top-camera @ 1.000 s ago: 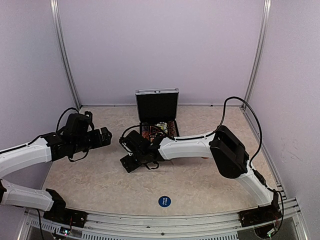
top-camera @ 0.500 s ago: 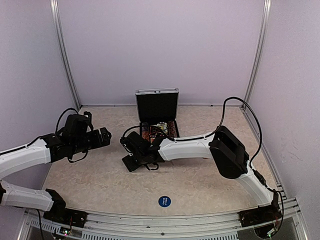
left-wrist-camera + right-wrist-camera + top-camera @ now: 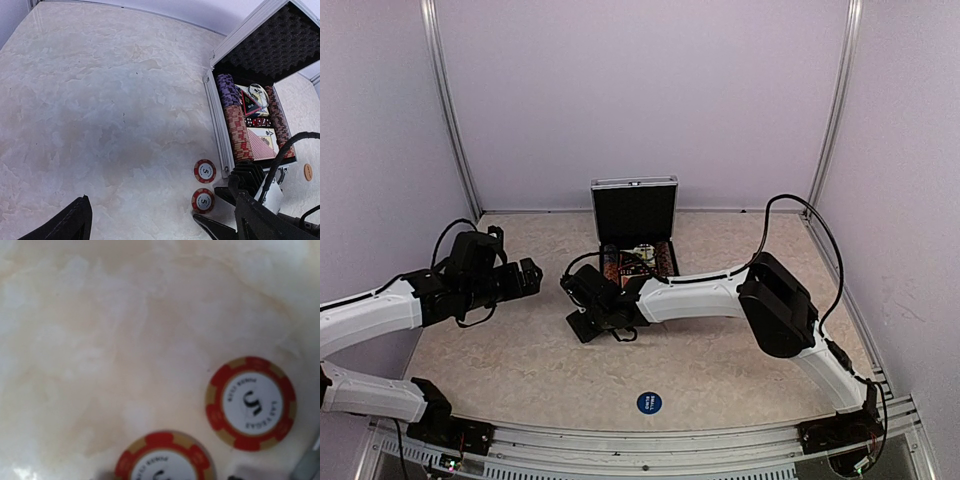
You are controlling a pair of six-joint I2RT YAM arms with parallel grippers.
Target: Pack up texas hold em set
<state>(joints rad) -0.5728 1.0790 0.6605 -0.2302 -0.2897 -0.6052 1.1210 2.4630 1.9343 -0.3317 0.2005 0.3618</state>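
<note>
The silver case (image 3: 636, 258) of the texas hold em set lies open at mid-table, its lid (image 3: 634, 212) upright. In the left wrist view the case (image 3: 218, 132) holds rows of chips, a red deck (image 3: 261, 145) and red dice. Two loose red chips lie flat on the table left of it: the farther chip (image 3: 205, 171) and the nearer chip (image 3: 203, 200). My right gripper (image 3: 582, 326) hangs low over the nearer chip (image 3: 162, 462), jaws partly drawn in astride it, with a gap still showing on one side. My left gripper (image 3: 532, 275) hovers open and holds nothing (image 3: 164, 234).
A blue round disc (image 3: 649, 402) lies near the table's front edge. An orange round button (image 3: 308, 172) sits right of the case. The right arm (image 3: 720, 290) stretches across the case's front. Pale walls and metal posts enclose the table.
The right gripper's jaws have narrowed around the nearer chip. The left arm has drifted a little toward the near edge, still open.
</note>
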